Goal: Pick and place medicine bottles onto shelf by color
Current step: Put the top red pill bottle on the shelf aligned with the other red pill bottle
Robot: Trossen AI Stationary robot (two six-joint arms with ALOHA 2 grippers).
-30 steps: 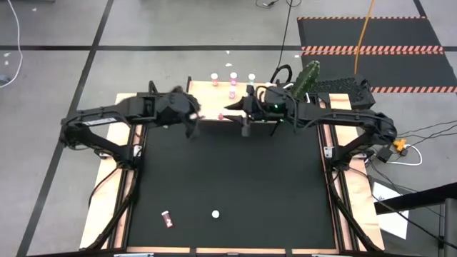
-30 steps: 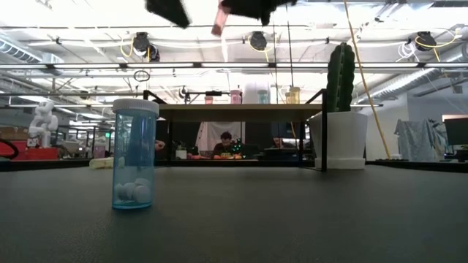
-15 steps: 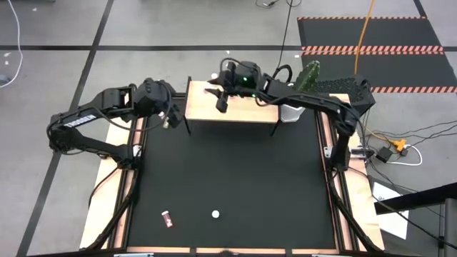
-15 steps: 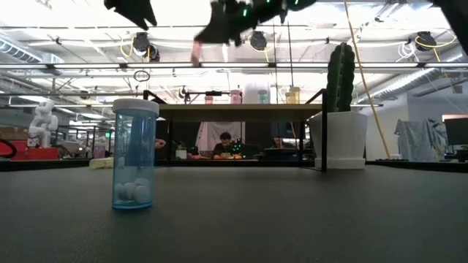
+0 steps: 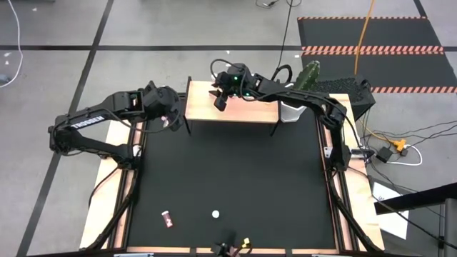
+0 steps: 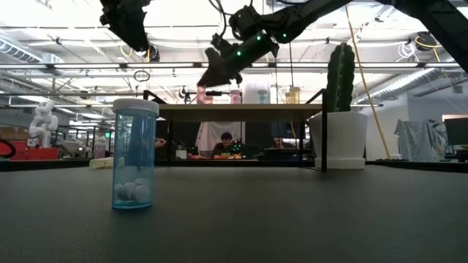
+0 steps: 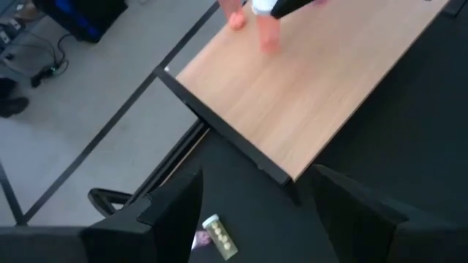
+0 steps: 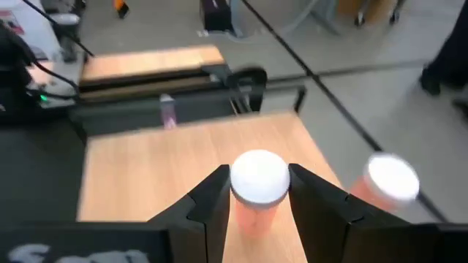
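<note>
The shelf (image 5: 246, 107) stands on thin black legs at the mat's far edge. Over its far left part, my right gripper (image 5: 218, 91) is shut on a pink medicine bottle (image 8: 256, 191) with a white cap. A second pink bottle (image 8: 387, 183) stands on the board beside it. My left gripper (image 5: 170, 118) hangs open off the shelf's left end, nothing between its fingers. Below it an olive bottle (image 7: 219, 235) lies on its side on the mat. A teal bottle (image 6: 134, 154) stands upright on the mat, and a pink one (image 5: 166, 219) lies near the front edge. My right gripper pinches the pink bottle between its two fingers, on the body just under the white cap (image 8: 257, 175). The fingers (image 6: 219, 69) slant down from the table's right. The bottle stays upright, its base (image 6: 201, 98) close over the board; whether it touches, I cannot tell.
A white pot with a green cactus (image 5: 305, 77) stands at the shelf's right end. More bottles (image 6: 263, 95) stand along the shelf's far edge. The teal bottle stands on the mat near the front. The mat's middle (image 5: 235, 171) is bare.
My right gripper has carried the pink bottle from the shelf's near edge toward the far left of the board and down, close over it. My left gripper has drawn back toward the table's left, past the shelf's end, and dipped.
</note>
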